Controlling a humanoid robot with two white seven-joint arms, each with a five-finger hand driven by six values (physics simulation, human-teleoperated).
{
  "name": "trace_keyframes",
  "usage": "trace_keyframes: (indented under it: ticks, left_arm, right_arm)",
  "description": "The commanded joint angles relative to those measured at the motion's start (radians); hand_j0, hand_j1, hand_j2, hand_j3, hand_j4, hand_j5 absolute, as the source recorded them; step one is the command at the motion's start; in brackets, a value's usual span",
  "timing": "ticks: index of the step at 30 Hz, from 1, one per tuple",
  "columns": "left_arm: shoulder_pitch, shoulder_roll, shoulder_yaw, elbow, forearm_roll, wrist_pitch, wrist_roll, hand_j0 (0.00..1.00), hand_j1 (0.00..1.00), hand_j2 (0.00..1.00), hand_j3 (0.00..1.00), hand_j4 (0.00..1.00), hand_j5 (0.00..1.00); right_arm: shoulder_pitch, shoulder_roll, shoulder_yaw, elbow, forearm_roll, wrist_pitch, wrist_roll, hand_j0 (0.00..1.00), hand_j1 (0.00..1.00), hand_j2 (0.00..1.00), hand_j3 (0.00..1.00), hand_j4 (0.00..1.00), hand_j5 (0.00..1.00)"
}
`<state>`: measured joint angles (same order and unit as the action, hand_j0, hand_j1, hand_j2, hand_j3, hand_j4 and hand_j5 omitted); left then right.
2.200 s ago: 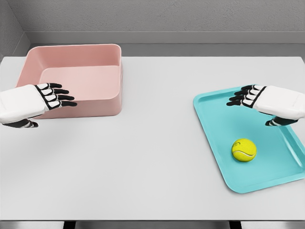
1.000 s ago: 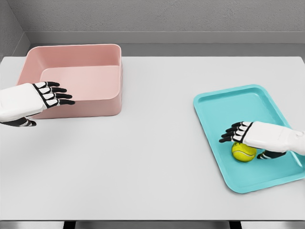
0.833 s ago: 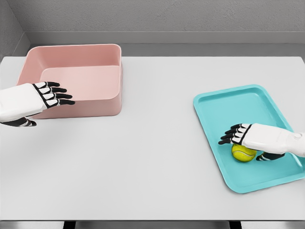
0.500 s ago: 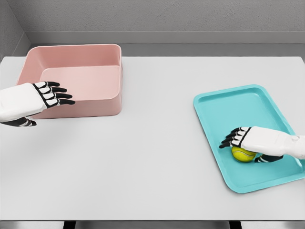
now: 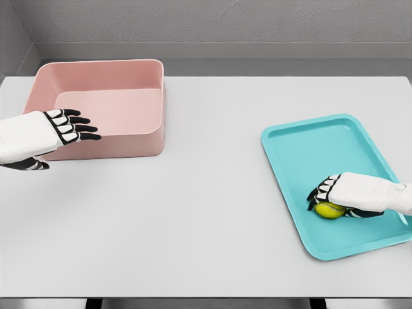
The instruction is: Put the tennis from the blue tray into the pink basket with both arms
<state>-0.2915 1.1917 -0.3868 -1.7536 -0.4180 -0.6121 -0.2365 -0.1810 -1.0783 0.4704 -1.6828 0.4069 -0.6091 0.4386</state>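
Fingers (image 5: pixel 320 193) of the right hand (image 5: pixel 344 195) curl down over the tennis ball (image 5: pixel 328 210) on the blue tray (image 5: pixel 309 145), hiding all but a yellow sliver. The left hand (image 5: pixel 46 134), fingers spread and holding nothing, hovers at the pink basket (image 5: pixel 103 106); its forearm is cut off by the frame edge.

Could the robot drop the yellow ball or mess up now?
Maybe. The right hand is curled over the tennis ball, but only a sliver of ball shows, so the grip may be shallow and the ball could slip and roll across the blue tray. The pink basket sits far across the table by the left hand, so a long carry or handover could drop it.
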Motion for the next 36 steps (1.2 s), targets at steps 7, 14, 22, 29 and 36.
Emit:
trace_keyframes:
  ticks: [7, 14, 22, 29, 36]
  left_arm:
    - [0.0, 0.002, 0.0, 0.0, 0.007, 0.001, 0.0, 1.0, 1.0, 1.0, 1.0, 1.0, 1.0]
    - [0.0, 0.003, 0.002, -0.001, 0.008, 0.001, 0.0, 1.0, 1.0, 1.0, 1.0, 1.0, 1.0]
    - [-0.002, 0.003, 0.002, -0.001, 0.008, 0.001, 0.0, 1.0, 1.0, 1.0, 1.0, 1.0, 1.0]
    - [-0.002, 0.003, 0.002, -0.001, 0.008, 0.001, 0.0, 1.0, 1.0, 1.0, 1.0, 1.0, 1.0]
    - [-0.002, 0.003, 0.002, -0.001, 0.008, 0.001, 0.0, 1.0, 1.0, 1.0, 1.0, 1.0, 1.0]
  right_arm:
    - [0.0, 0.0, -0.015, 0.002, 0.0, -0.002, 0.008, 0.47, 0.47, 0.47, 0.47, 0.47, 0.47]
    - [-0.002, 0.0, -0.073, -0.002, -0.013, -0.002, 0.006, 0.39, 0.39, 0.39, 0.39, 0.39, 0.39]
    - [-0.017, 0.005, -0.134, -0.034, -0.023, -0.002, 0.006, 0.35, 0.35, 0.35, 0.35, 0.35, 0.35]
    - [-0.083, 0.061, -0.121, -0.084, -0.028, -0.002, 0.009, 0.35, 0.35, 0.35, 0.35, 0.35, 0.35]
    - [-0.153, 0.189, -0.088, -0.084, -0.02, -0.002, 0.028, 0.33, 0.33, 0.33, 0.33, 0.33, 0.33]
